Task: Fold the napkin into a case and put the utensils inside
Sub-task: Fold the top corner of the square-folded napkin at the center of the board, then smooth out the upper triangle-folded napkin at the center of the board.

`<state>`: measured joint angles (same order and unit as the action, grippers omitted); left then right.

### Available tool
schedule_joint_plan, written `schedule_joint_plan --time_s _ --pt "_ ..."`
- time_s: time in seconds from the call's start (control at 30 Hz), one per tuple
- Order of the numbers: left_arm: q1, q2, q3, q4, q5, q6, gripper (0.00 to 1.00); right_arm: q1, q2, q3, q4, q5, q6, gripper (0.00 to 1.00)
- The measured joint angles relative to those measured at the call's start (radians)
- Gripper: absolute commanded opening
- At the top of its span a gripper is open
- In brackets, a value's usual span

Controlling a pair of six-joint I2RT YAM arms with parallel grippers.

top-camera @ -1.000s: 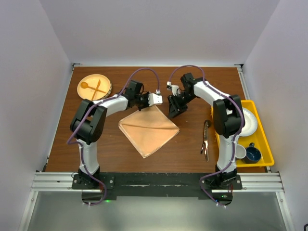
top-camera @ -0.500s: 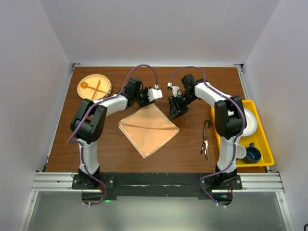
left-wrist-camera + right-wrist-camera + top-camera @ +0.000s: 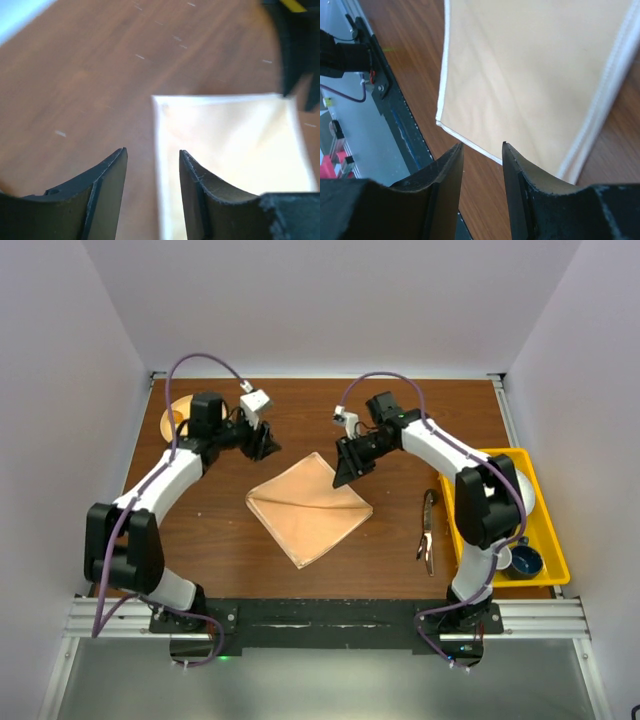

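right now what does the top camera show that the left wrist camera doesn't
Only the top camera: both whole arms, the dark utensils lying right of the napkin, and a blue cup. Only the left wrist camera: a close look between the left gripper fingers, which are apart with nothing held. Both: the napkin and the brown table.

A brown wooden table (image 3: 200, 530) carries four things. At its middle lies the peach-orange napkin (image 3: 308, 505), flat and folded, turned so that one corner points far and one near. To the right of it, apart from the cloth, the dark utensils (image 3: 427, 530) lie lengthwise near to far. A yellow tray (image 3: 545, 540) sits at the right edge. A round wooden plate (image 3: 175, 410) sits at the far left corner.
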<state>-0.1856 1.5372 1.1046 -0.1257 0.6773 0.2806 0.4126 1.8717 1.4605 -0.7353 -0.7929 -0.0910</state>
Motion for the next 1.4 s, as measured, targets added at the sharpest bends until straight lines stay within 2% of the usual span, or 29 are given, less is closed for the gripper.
schedule_joint_plan --time_s 0.1,0.17,0.2,0.23,0.27,0.3,0.33,0.37,0.4,0.6,0.8,1.07,1.4 --pt "0.004 -0.06 -0.12 -0.001 0.091 -0.123 0.48 0.037 0.024 -0.005 0.04 -0.013 0.028 0.41" --pt "0.004 -0.063 -0.2 0.012 0.148 -0.219 0.54 0.051 0.054 -0.005 0.07 -0.019 0.049 0.46" --pt "0.006 -0.057 -0.241 0.038 0.173 -0.277 0.64 0.055 0.066 -0.005 0.08 -0.02 0.061 0.52" --pt "0.008 -0.05 -0.272 0.063 0.194 -0.33 0.7 0.056 0.076 -0.005 0.091 -0.024 0.075 0.66" --pt "0.009 -0.041 -0.298 0.096 0.216 -0.395 0.73 0.056 0.089 -0.008 0.11 -0.035 0.098 0.72" --pt "0.009 -0.031 -0.315 0.131 0.233 -0.446 0.82 0.056 0.099 -0.011 0.129 -0.045 0.126 0.76" --pt "0.009 -0.016 -0.334 0.184 0.252 -0.511 0.85 0.057 0.105 -0.016 0.153 -0.057 0.152 0.84" --pt "0.009 -0.001 -0.346 0.233 0.268 -0.571 0.97 0.059 0.106 -0.025 0.18 -0.069 0.177 0.87" --pt "0.009 0.017 -0.356 0.292 0.285 -0.64 1.0 0.061 0.106 -0.035 0.206 -0.084 0.205 0.91" --pt "0.009 0.118 -0.399 0.601 0.32 -0.964 1.0 0.095 0.1 -0.146 0.383 -0.166 0.359 0.93" --pt "0.008 0.216 -0.4 0.759 0.332 -1.133 1.0 0.104 0.101 -0.192 0.435 -0.195 0.423 0.92" --pt "0.006 0.288 -0.41 0.822 0.357 -1.205 1.0 0.072 0.153 -0.21 0.47 -0.206 0.432 0.89" --pt "0.018 0.389 -0.427 0.838 0.39 -1.205 0.99 0.003 0.223 -0.223 0.462 -0.285 0.421 0.87"
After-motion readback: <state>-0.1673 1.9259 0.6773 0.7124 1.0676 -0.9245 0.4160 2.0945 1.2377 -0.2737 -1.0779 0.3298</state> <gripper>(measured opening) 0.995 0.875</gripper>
